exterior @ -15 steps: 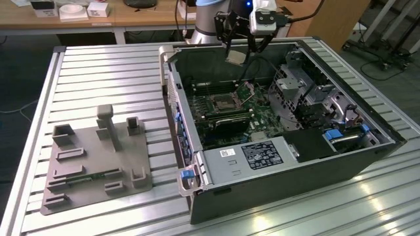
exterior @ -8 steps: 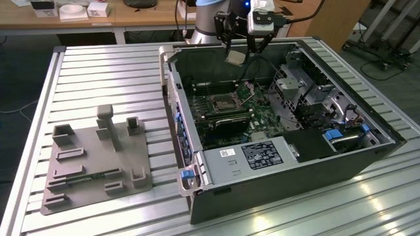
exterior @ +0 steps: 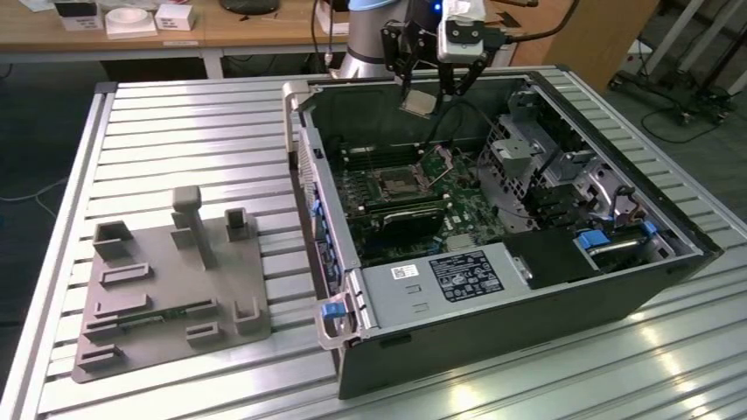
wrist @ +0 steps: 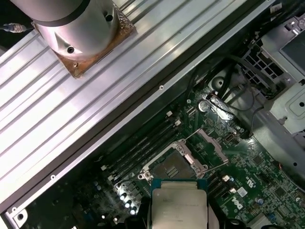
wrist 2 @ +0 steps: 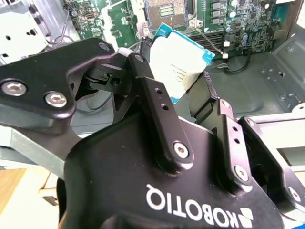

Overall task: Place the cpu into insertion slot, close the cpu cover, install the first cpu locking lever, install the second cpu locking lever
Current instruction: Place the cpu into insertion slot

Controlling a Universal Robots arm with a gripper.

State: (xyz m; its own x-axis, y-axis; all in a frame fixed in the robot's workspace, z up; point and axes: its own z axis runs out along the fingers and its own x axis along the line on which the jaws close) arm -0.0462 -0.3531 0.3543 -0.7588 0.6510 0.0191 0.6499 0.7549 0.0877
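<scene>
A ribbed metal table point(exterior: 175, 131) holds an open black computer case point(exterior: 502, 324). My black gripper point(exterior: 422, 98) pinches the small silvery cpu point(exterior: 418, 106) above the dark square insertion slot point(exterior: 394, 182).

1. The gripper point(wrist 2: 177, 71) is seen in smooth black metal with a faint gloss, fastened by bright steel screws point(wrist 2: 181, 149).
2. The cpu point(wrist 2: 186, 50), held in the gripper, is topped with pale, silvery metal and edged by teal board.
3. Below the gripper, the insertion slot point(wrist: 172, 168) is shown dark and matt, ringed in bare metal.
4. Beside that slot, the cpu cover point(wrist: 212, 144) is made of thin, shiny bare metal.
5. The motherboard point(wrist: 267, 176) under the gripper is coated in glossy green.
6. The case point(exterior: 502, 328) around the gripper is formed of dark, matt sheet metal.
7. The table point(exterior: 187, 131), away from the gripper, is built of ribbed aluminium with a satin sheen.
8. A fixture block point(exterior: 164, 289) on the table looks like matt grey plastic.
</scene>
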